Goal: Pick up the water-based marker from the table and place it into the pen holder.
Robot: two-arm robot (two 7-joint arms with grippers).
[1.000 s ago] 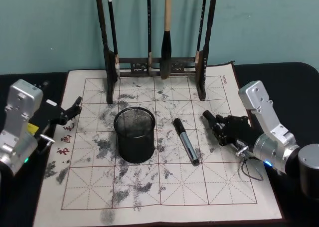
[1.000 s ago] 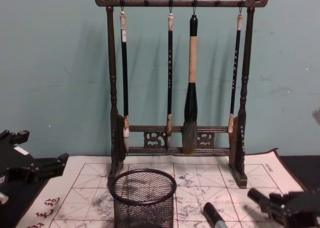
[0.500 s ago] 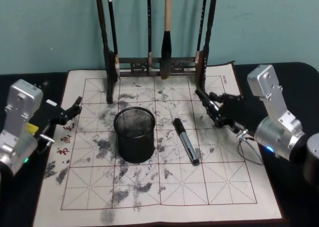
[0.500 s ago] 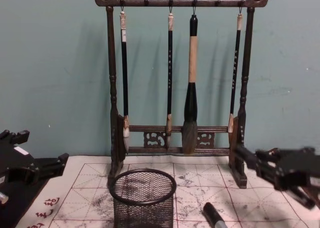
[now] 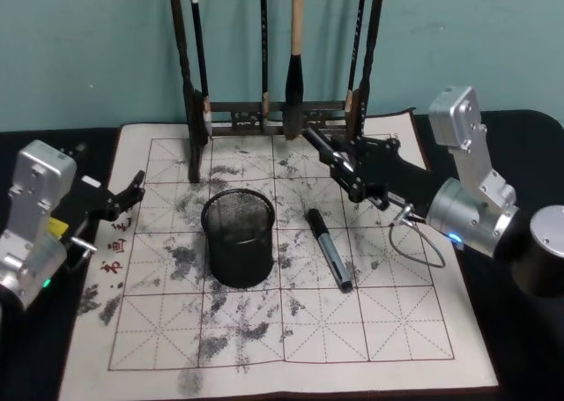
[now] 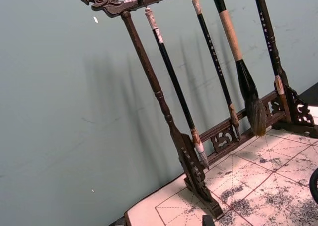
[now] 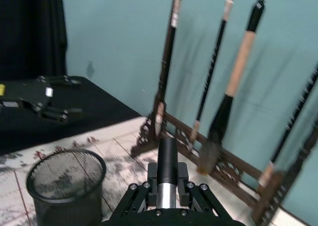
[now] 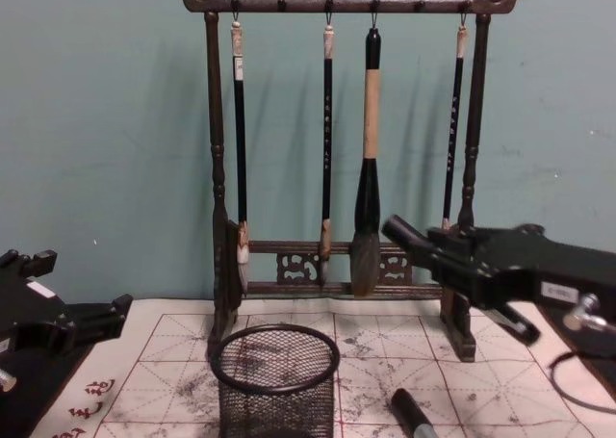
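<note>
My right gripper (image 5: 351,167) is shut on a black water-based marker (image 5: 322,144) with a silver band (image 7: 166,172). It holds the marker nearly level in the air, tip toward the brush rack, above the mat behind and right of the pen holder (image 5: 238,235). From the chest view the right gripper (image 8: 441,252) hangs up and to the right of the mesh pen holder (image 8: 275,378). A second black marker (image 5: 328,249) lies on the mat just right of the holder. My left gripper (image 5: 130,191) is parked open at the mat's left edge, holding nothing.
A tall dark wooden brush rack (image 5: 278,115) with several hanging brushes stands at the back of the cream gridded mat (image 5: 291,330). The black table (image 5: 520,128) shows around the mat. A loose cable (image 5: 423,242) hangs under the right arm.
My right gripper, with the marker in it, has risen from low at the mat's right side and swung left and back toward the rack. The left arm and the marker on the mat have not moved.
</note>
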